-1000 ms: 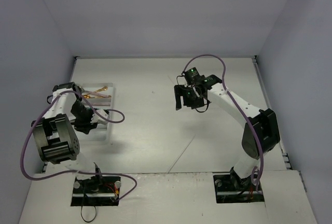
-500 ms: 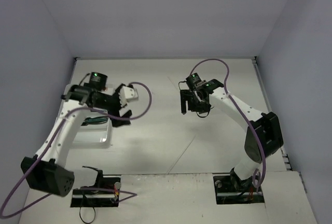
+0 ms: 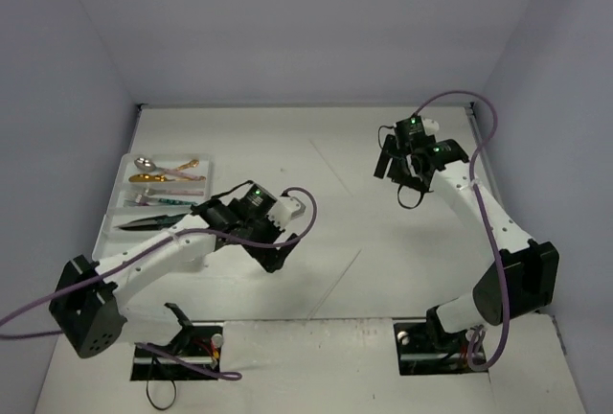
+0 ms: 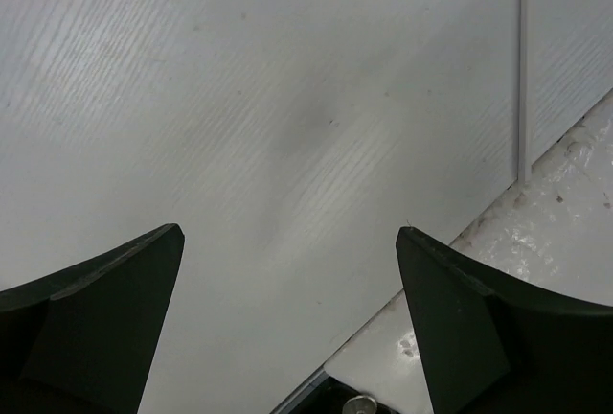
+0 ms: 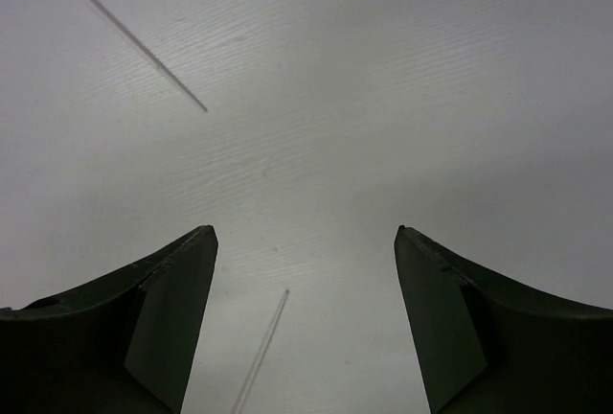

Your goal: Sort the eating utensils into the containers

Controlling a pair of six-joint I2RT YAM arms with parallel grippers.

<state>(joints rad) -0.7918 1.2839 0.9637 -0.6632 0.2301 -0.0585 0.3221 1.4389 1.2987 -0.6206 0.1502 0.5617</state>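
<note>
The containers are one white divided tray at the table's left. In it lie eating utensils: a silver spoon, gold spoons, pale-handled pieces and a black knife. My left gripper hangs open over bare table right of the tray, nothing between its fingers. My right gripper is open and empty over the back right of the table. Thin pale lines cross the surface under it; stick or mark, I cannot tell.
The two arm bases stand on mounting plates at the near edge, and a plate corner shows under the left gripper. Grey walls close in the table on three sides. Purple cables loop off both arms.
The left arm has swung from over the tray out to the right and nearer the front, and its jaws opened wide. The right arm has moved right and toward the back.
</note>
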